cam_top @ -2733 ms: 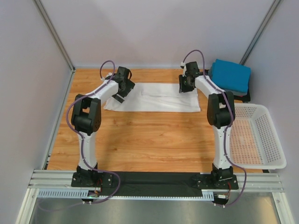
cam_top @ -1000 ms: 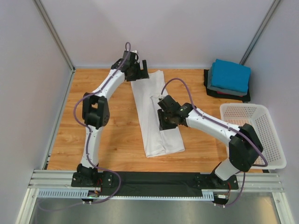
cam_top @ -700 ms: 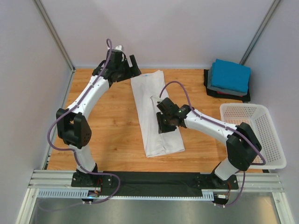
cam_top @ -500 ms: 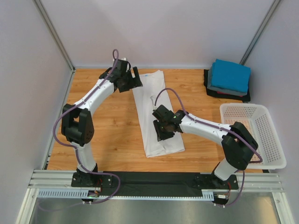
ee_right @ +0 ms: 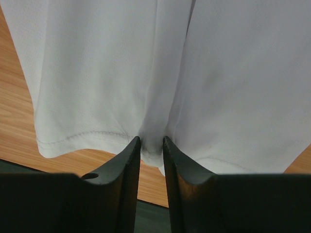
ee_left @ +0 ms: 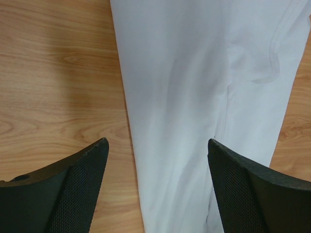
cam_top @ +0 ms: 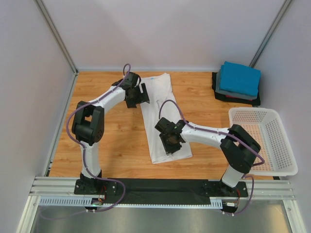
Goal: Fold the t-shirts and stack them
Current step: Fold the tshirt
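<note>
A: In the middle of the worktop (cam_top: pixel 112 145), what lies there?

B: The white tee (cam_top: pixel 163 114), folded lengthwise into a long strip that runs from the far edge towards the arms. It has not been folded across yet.

A: And the rest?

B: A folded pile (cam_top: pixel 238 80) sits at the far right corner, blue on top with grey and black under it. The basket (cam_top: pixel 272 167) beside it looks bare. So I judge three tees done and this one halfway, with the cross folds and the stacking left to do.

A: Where is the left arm?

B: Elbow bent out to the left, forearm reaching to the far end of the strip. The left claw (cam_top: pixel 144 95) hangs spread wide above the tee's left edge, gripping nothing. In the wrist view, wood shows under one finger and cloth under the other.

A: The right one?

B: Elbow out by the basket, forearm swung low across to the near end. The right claw (ee_right: pixel 151 141) is nearly closed just inside the hem. Creases run into the gap, so it appears to pinch a tuck of the tee.
</note>
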Tool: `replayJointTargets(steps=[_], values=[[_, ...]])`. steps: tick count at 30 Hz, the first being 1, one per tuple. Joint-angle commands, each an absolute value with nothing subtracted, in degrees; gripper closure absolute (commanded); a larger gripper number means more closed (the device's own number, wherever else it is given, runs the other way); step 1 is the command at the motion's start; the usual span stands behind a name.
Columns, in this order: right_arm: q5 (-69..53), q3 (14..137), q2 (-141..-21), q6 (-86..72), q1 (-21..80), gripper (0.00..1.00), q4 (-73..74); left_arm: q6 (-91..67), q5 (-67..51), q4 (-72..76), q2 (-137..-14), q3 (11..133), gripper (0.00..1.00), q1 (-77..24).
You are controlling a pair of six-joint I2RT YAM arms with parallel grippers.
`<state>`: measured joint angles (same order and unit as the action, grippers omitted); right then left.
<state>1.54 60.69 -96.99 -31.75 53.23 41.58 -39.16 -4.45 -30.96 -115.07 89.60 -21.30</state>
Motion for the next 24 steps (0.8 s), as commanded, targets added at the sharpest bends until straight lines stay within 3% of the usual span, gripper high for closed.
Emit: replayJointTargets(steps=[1,6,24], values=[[2.2,60.6,-97.8,-32.9,53.7,0.74,41.5,-39.9,-4.9,-30.0,-116.3,91.8,0.12,-21.6],[2.2,61.7,-96.2,-33.7,53.7,0.96,43.7,-39.9,-4.6,-30.7,-117.6,93.0,0.12,-21.6],[3.8,61.4,-92.5,-41.0,55.8,1.00,50.7,-39.3,-1.8,-33.5,-122.9,97.7,0.13,-21.6]])
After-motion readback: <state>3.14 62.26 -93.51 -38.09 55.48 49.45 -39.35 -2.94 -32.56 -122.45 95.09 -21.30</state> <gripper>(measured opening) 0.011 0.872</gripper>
